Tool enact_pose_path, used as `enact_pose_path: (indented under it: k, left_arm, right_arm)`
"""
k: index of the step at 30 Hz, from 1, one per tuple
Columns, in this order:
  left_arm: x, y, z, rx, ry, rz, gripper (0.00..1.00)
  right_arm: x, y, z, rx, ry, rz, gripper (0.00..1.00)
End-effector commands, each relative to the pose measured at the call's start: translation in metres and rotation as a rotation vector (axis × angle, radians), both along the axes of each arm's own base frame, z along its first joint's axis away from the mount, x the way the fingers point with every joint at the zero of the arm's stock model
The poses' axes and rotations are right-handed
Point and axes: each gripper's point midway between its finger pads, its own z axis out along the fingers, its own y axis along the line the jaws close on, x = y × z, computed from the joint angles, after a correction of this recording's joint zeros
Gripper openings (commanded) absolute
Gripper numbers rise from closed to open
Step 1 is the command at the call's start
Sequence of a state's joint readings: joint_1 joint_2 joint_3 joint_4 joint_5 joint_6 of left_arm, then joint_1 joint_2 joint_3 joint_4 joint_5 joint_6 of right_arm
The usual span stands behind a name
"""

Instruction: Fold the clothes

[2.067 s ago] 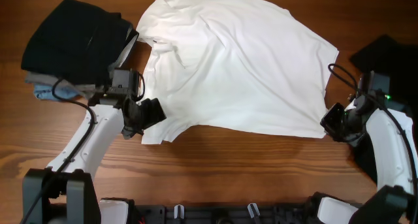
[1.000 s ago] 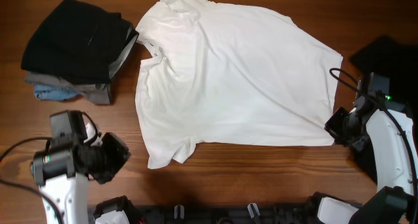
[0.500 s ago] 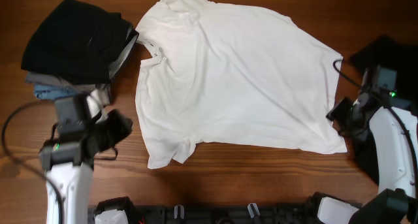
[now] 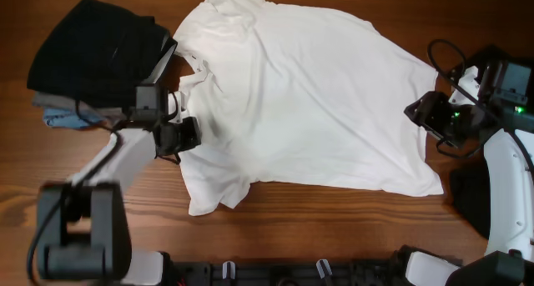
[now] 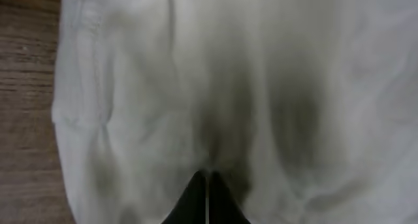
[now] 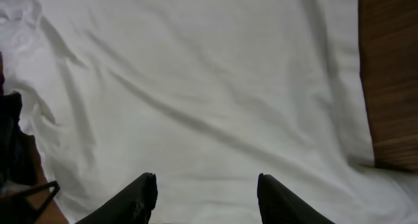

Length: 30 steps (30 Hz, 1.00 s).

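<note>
A large white T-shirt lies spread across the middle of the table, creased, with one sleeve pointing to the front left. My left gripper is at the shirt's left edge. In the left wrist view its fingertips are shut together and rest on white cloth, with nothing visibly pinched. My right gripper hovers over the shirt's right edge. Its fingers stand open above flat white fabric with nothing between them. A loose black garment lies at the far right, partly under the right arm.
A stack of folded clothes, black on top of grey and blue, sits at the back left beside the shirt's collar. Bare wooden table runs along the front. Wood shows right of the shirt in the right wrist view.
My left arm swung from the front left corner up to the shirt's left edge. My right gripper opened, let go of the shirt's right corner and moved toward the back.
</note>
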State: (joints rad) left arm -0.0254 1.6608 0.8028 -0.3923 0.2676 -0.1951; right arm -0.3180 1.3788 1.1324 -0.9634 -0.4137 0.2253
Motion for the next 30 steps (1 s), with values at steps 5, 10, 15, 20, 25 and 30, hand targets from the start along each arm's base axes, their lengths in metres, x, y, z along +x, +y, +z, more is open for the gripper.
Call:
enact_pose_path:
  k: [5, 10, 15, 20, 25, 30]
  left_arm:
    - [-0.042, 0.062, -0.031, 0.296, 0.232, 0.294, 0.04]
    - [-0.081, 0.092, -0.036, 0.344, 0.379, 0.413, 0.04]
    - [-0.094, 0.110, -0.036, 0.342, 0.427, 0.429, 0.04]
    - [-0.123, 0.120, -0.033, 0.331, 0.546, 0.485, 0.04]
    - [-0.110, 0.112, -0.028, 0.167, 0.486, 0.450, 0.04]
    - [-0.060, 0.081, 0.003, -0.004, 0.248, 0.276, 0.09]
  right_arm:
    - [0.006, 0.002, 0.010, 0.001, -0.047, 0.028, 0.54]
    - [0.006, -0.011, 0.007, -0.069, -0.036, 0.001, 0.54]
    - [0.011, -0.016, 0.008, -0.089, -0.052, -0.020, 0.55]
    - [0.015, -0.019, 0.010, -0.082, -0.059, -0.067, 0.59]
    - [0.020, -0.033, 0.004, -0.146, -0.064, -0.111, 0.60]
    - [0.035, -0.083, -0.017, -0.328, -0.030, -0.301, 0.64]
